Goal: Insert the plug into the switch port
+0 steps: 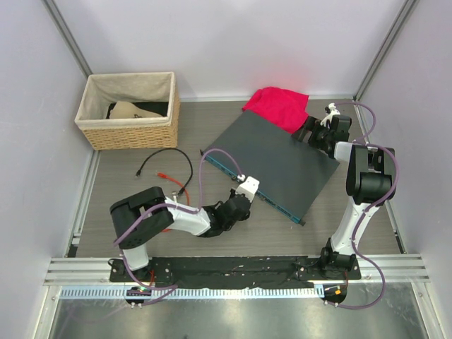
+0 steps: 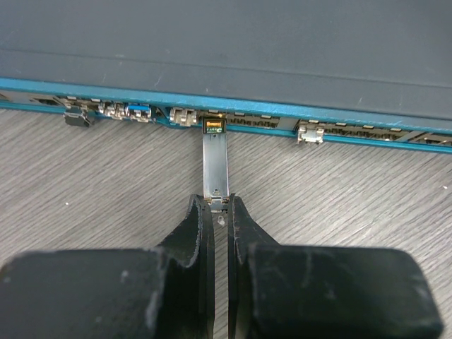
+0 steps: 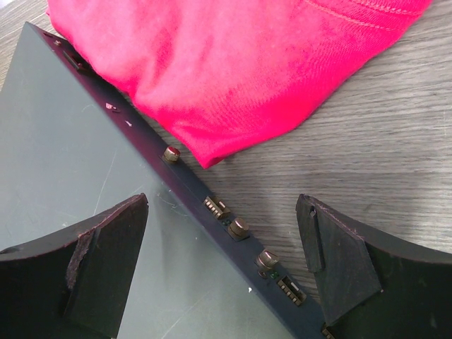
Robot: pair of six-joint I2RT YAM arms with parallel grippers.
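- Fingers (image 2: 191,226) of the left gripper (image 2: 215,206) close almost together, pinching the rear end of the slim metal plug (image 2: 215,166)
- Plug lies straight ahead of the jaws, low over the table (image 2: 106,183); its nose sits at the mouth of a switch port (image 2: 214,126) in the teal front face, with most of its body outside
- Insertion looks to be the step in hand, barely begun: the next move calls for a straight, level push along the plug's own axis until it seats
- Switch (image 1: 275,159) lies slantwise on the right half of the table, its rear side toward the far right corner
- Right gripper (image 3: 222,212) is spread wide astride that rear edge beside a red cloth (image 3: 247,63), gripping nothing; it seems placed to brace the box against the push
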